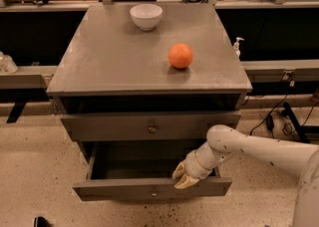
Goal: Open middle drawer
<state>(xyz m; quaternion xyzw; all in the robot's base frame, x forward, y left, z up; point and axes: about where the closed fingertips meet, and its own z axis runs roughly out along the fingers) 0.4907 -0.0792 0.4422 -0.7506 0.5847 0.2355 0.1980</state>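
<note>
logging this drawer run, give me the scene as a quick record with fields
middle drawer: pulled out, dark interior showing, small knob at centre of front
end effector: at the top edge of the middle drawer's front, right of the knob
top drawer: above, front set further back
cabinet top: white bowl near back edge, orange toward right
task state: middle drawer appears open

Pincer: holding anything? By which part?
Cannot tell. The pincer sits at the top edge of the middle drawer front, right of its knob.
</note>
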